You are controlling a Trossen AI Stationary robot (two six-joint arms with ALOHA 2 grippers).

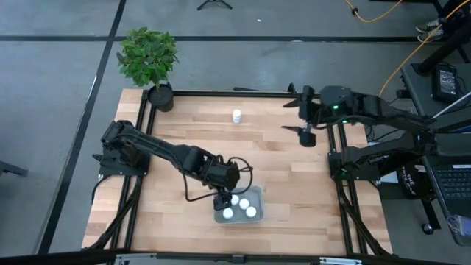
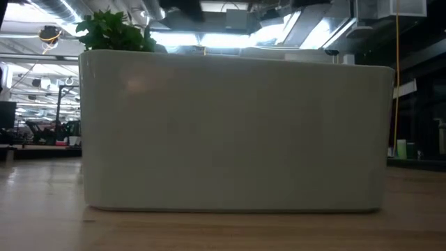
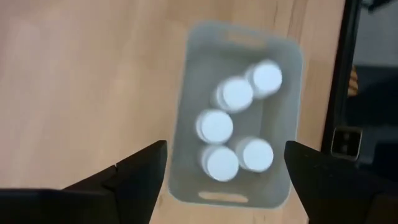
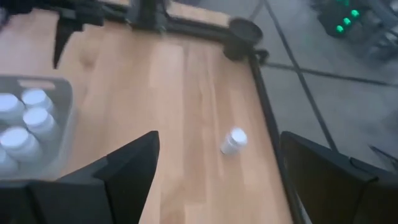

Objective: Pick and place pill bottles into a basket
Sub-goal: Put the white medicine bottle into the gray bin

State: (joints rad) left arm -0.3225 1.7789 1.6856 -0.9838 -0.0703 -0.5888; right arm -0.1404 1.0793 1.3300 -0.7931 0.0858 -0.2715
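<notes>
Five pill bottles (image 3: pixel 216 126) sit in the basket (image 3: pixel 286 81). The left hand (image 3: pixel 227 171) hangs wide above. The right hand (image 4: pixel 217 163), wide too, should drop straight over the last bottle (image 1: pixel 237 116), upper middle of the desk (image 1: pixel 176 136).

Potted plant (image 1: pixel 149 55), green and leafy, in a black pot (image 1: pixel 161 96) on a far table corner, well away from my left fingers and farther from my right. Wooden tabletop (image 1: pixel 184 136) under both sets of fingers, framed by a black rail (image 1: pixel 221 93). Grey floor beyond, yellow cable (image 1: pixel 412 53) trailing past my right side.
</notes>
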